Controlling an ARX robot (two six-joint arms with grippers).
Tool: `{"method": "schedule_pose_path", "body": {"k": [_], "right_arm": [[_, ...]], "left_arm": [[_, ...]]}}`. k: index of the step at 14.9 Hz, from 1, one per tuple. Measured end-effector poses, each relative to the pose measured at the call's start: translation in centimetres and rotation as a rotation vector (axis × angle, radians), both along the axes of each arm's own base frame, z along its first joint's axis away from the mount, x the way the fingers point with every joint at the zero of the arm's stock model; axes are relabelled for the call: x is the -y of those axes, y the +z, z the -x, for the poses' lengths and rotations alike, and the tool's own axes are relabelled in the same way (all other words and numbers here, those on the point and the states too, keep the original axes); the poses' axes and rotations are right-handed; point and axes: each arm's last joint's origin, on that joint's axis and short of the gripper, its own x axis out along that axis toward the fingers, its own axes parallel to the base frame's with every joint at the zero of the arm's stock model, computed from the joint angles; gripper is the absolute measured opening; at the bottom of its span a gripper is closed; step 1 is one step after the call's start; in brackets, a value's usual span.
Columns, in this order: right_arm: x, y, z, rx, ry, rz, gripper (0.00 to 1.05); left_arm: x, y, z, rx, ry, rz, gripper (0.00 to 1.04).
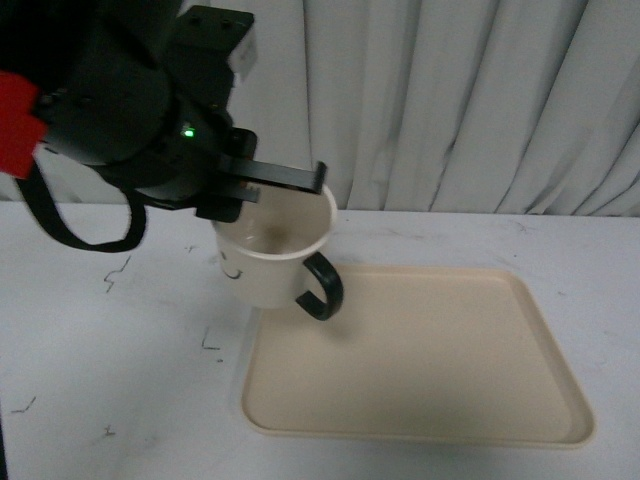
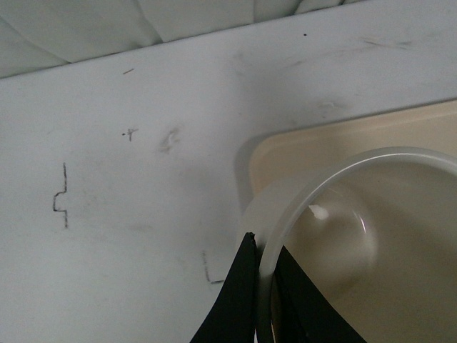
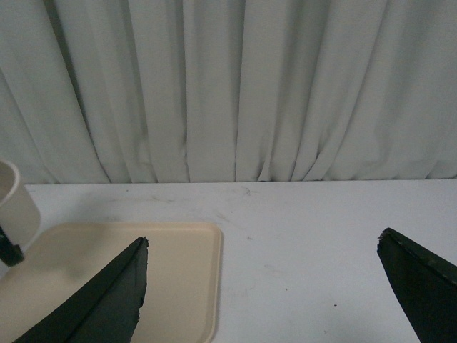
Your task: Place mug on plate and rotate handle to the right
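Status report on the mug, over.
Left gripper shut on mug rim. Mug at plate's far-left corner, handle roughly right. Right gripper open, apart. Nothing blocking seen.

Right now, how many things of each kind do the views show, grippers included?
mug: 1
tray: 1
grippers: 2 (left gripper clamped on the mug's rim, right gripper open)
total: 4

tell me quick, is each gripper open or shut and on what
Left gripper: shut on the rim of the mug, one finger inside, one outside.
Right gripper: open, holding nothing.
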Motion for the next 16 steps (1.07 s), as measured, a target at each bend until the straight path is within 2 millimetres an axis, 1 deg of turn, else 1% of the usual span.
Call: {"method": "schedule_pose_path", "body": {"k": [3,4,5,6,7,12,14,16], "right_arm": [[0.0,0.0,0.0,0.000,0.000,0.000,0.98],[0.0,0.0,0.0,0.000,0.000,0.000,0.98],[0.0,0.0,0.0,0.000,0.000,0.000,0.98],[0.0,0.0,0.0,0.000,0.000,0.000,0.98],[0.0,0.0,0.0,0.000,0.000,0.000,0.98],[0.0,0.0,0.0,0.000,0.000,0.000,0.98],[0.0,0.0,0.0,0.000,0.000,0.000,0.98],[0.0,0.0,0.0,0.000,0.000,0.000,0.98]], "left_arm": [[4.5,-0.7,0.1,-0.028,-0.005,0.057,0.03],[6.5,-2.0,0.3,-0.069,0.003,0.087,0.03],[6.5,-4.3,-0.5,-0.120,0.086,0.136,0.03],[5.9,-5.4,-1.0,-0.140,0.165,0.171,0.03],[6.0,-6.4,-1.1,-0.167,0.190,0.175,0.03],[6.7,-7.3,-1.1,-0.187,0.205,0.180,0.03],[7.2,-7.6,-1.2,-0.192,0.208,0.184,0.03],[8.0,-7.6,-0.9,-0.194,0.195,0.178,0.03]]}}
